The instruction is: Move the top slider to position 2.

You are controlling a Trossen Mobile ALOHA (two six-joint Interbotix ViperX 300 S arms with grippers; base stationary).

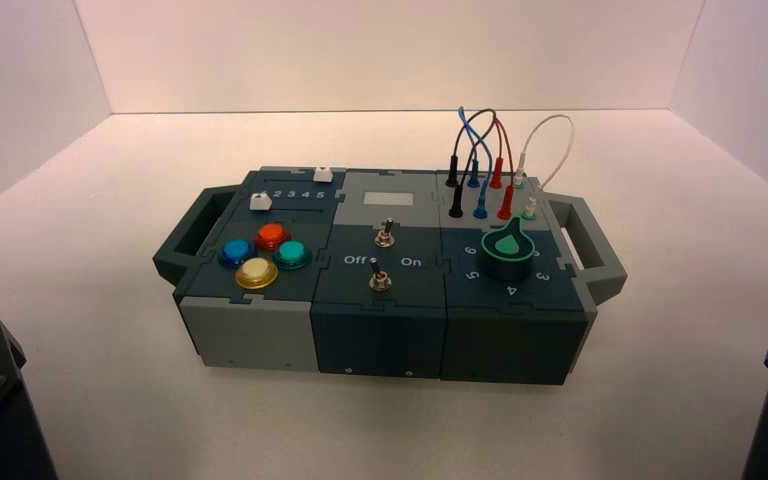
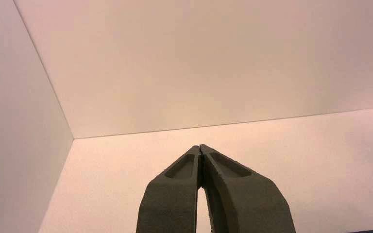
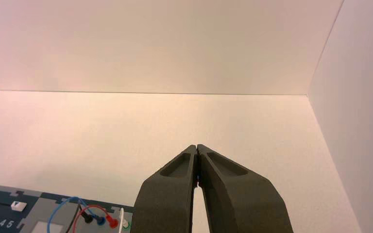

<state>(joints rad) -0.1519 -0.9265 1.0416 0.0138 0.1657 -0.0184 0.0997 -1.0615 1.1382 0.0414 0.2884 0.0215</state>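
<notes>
White walls enclose a pale counter (image 1: 390, 430) that carries the box (image 1: 378, 330), its left panel bearing, at the far edge, the top slider (image 1: 323, 175), whose white knob stands at the right end of its track, just beyond the 5 of the printed digits (image 1: 300, 195). The second slider (image 1: 260, 202) lies nearer and to the left, above four coloured buttons (image 1: 256, 272). Both grippers, the left gripper (image 2: 200, 146) near left of the box and the right gripper (image 3: 197, 146) near right, are parked with fingers clenched together on nothing.
</notes>
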